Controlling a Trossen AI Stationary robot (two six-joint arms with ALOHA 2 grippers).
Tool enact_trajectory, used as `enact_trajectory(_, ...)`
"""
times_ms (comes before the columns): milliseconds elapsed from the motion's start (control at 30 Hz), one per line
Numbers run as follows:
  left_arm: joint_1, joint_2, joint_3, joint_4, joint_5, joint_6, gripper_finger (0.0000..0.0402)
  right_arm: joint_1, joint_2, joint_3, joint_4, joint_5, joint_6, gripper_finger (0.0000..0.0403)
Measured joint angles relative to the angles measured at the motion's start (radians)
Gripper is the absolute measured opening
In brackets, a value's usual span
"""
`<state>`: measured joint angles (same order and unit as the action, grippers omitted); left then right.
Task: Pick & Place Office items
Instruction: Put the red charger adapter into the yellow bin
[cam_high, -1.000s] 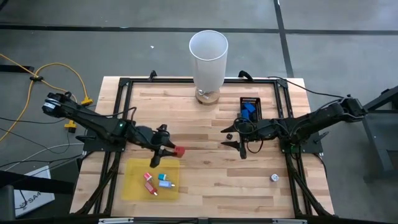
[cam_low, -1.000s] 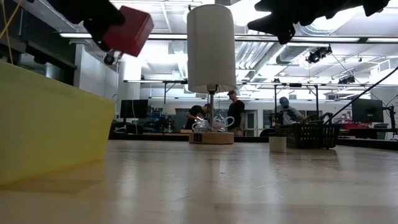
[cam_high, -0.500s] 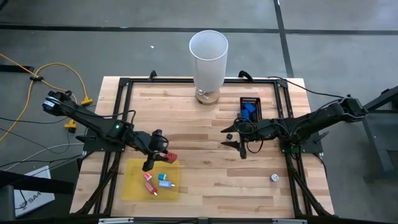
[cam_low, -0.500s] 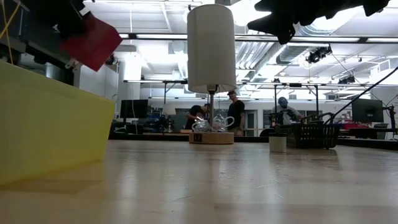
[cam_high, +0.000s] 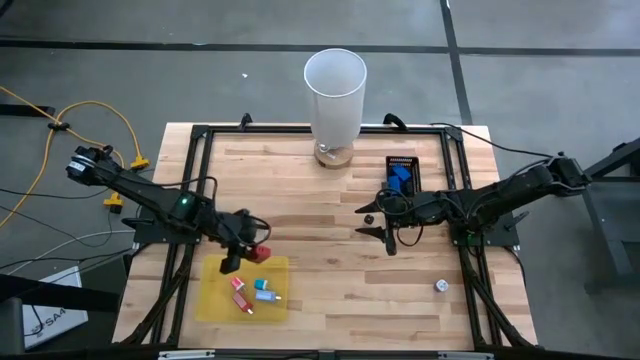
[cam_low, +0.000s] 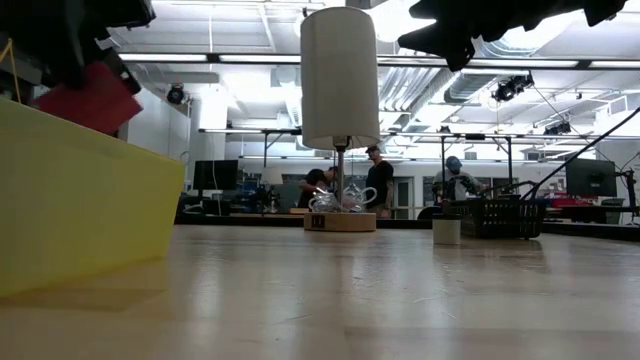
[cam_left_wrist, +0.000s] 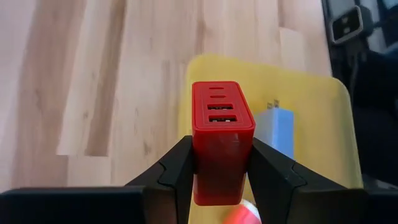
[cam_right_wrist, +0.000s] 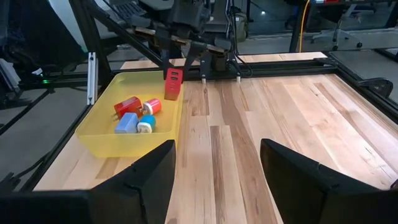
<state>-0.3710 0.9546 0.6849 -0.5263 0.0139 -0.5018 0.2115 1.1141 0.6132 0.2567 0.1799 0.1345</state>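
Fingers (cam_left_wrist: 177, 180) of the left gripper (cam_left_wrist: 221, 177) clamp the red charger block (cam_left_wrist: 221, 140); right fingers (cam_right_wrist: 149, 180) gape wide.

Grey concrete floor (cam_high: 150, 60); ceiling strip lights (cam_low: 250, 60) overhead.

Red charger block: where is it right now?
The left gripper is shut on the red charger block and holds it above the yellow tray's far edge, on the table's left side.
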Motion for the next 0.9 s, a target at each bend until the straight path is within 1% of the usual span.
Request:
enact_trajectory(267,0.000,0.000,0.000,-0.007,0.084,-0.030,0.0117,0.000,0.000,0.000,0.000,0.000,0.000,0.0222)
enact_trajectory(533,0.000,0.000,0.000,-0.030,0.094,-0.031,0.0117,0.000,0.000,0.000,0.000,0.000,0.000,0.0222)
enact_trajectory(633,0.000,0.000,0.000,-0.052,0.097,-0.059,0.0117,0.000,0.000,0.000,0.000,0.000,0.000,0.0222)
enact_trajectory(900,0.000,0.000,0.000,-0.156,0.209,-0.153,0.0117,0.000,0.000,0.000,0.001,0.000,0.000,0.0222)
